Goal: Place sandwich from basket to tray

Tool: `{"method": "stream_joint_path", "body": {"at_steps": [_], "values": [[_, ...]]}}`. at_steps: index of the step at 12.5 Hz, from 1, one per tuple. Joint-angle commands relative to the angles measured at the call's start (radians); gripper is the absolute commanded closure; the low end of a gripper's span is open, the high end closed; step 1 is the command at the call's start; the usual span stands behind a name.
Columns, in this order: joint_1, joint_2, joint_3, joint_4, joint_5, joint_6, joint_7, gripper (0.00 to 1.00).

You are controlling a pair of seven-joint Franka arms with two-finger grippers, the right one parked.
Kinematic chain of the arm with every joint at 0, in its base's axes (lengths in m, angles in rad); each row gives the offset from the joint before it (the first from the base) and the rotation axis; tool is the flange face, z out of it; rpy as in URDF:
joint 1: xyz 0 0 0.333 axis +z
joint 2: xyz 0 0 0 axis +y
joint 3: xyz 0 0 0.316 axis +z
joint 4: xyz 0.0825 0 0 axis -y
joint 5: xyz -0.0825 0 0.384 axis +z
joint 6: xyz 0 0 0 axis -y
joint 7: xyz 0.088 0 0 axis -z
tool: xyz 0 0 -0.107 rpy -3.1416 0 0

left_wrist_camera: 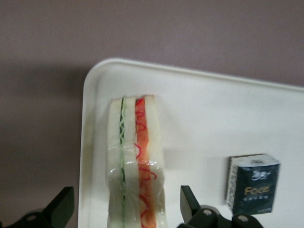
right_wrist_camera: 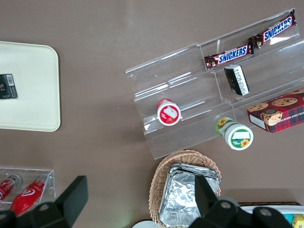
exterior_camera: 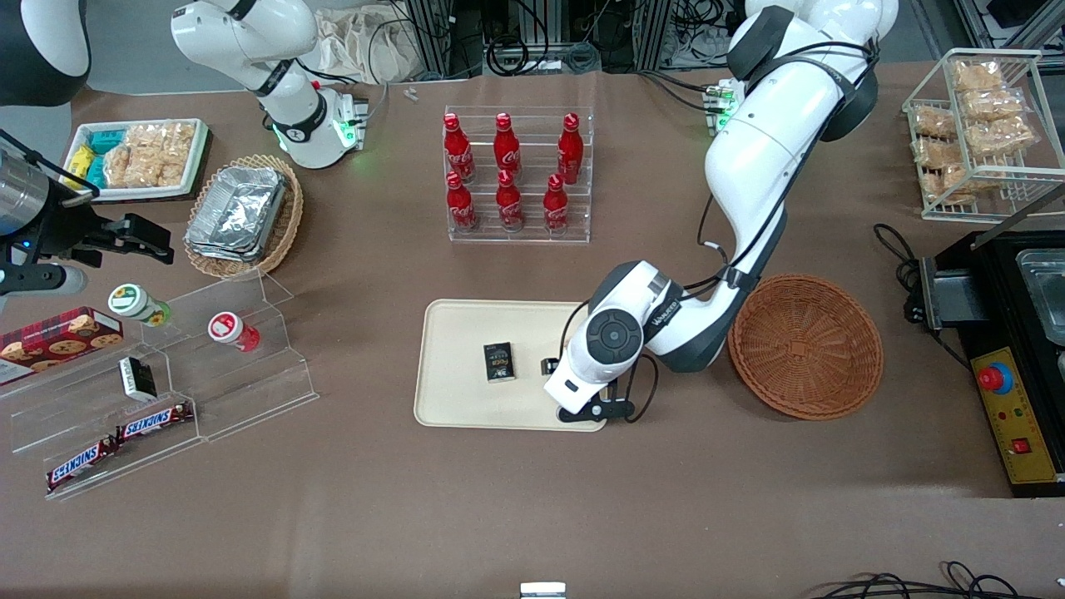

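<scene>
The sandwich [left_wrist_camera: 135,161], a wrapped white-bread wedge with green and red filling lines, lies on the cream tray [left_wrist_camera: 204,109] close to one rounded corner. My left gripper [left_wrist_camera: 124,194] is open, with one finger on each side of the sandwich and a gap at both. In the front view the gripper [exterior_camera: 574,387] is low over the tray [exterior_camera: 466,333] at its end toward the reddish-brown basket [exterior_camera: 805,345], and the wrist hides the sandwich. The basket holds nothing.
A small black pack [exterior_camera: 498,363] lies on the tray beside the gripper. A rack of red bottles [exterior_camera: 516,175] stands farther from the camera. Toward the parked arm's end are a clear snack stand [exterior_camera: 166,374] and a tan basket of foil containers [exterior_camera: 243,215].
</scene>
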Motion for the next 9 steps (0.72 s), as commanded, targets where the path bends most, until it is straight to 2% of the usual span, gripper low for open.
{"method": "stream_joint_path", "body": {"at_steps": [1,3,4,6,9], "values": [[0.002,-0.115,0.031,-0.001,0.006,-0.079,0.001,0.00],[-0.002,-0.216,0.101,-0.013,0.005,-0.259,-0.132,0.00],[0.002,-0.272,0.127,-0.025,-0.001,-0.347,-0.143,0.00],[0.003,-0.397,0.210,-0.102,-0.073,-0.354,-0.124,0.00],[0.000,-0.578,0.339,-0.258,-0.168,-0.385,0.159,0.00]]}}
